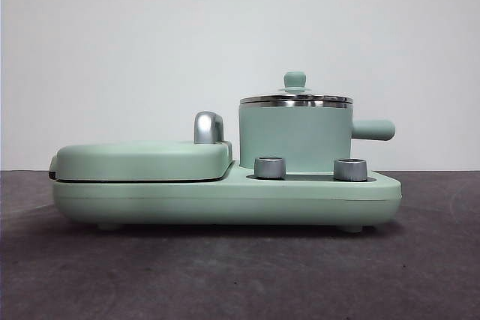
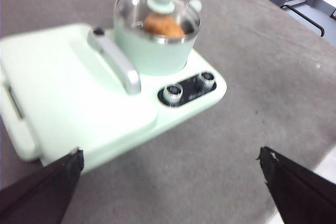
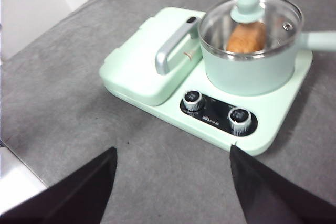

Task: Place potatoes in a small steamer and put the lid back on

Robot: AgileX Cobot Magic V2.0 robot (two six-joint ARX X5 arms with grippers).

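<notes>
The small mint-green steamer pot [image 1: 295,138] stands on the right half of the mint cooker base [image 1: 225,196]. Its glass lid with a mint knob [image 1: 295,82] sits on the steel rim. Through the lid, the orange-brown potato [image 3: 245,37] lies inside the pot, and it also shows in the left wrist view [image 2: 164,24]. My left gripper [image 2: 170,182] is open and empty, held back above the table in front of the cooker. My right gripper [image 3: 173,179] is open and empty, also held back from the cooker. Neither gripper shows in the front view.
The flat mint griddle cover [image 1: 142,160] with a chrome handle [image 1: 208,127] fills the cooker's left half. Two steel dials [image 1: 270,167] sit on the front panel below the pot. The pot's side handle [image 1: 373,130] points right. Grey table surface [image 1: 240,275] surrounds the cooker.
</notes>
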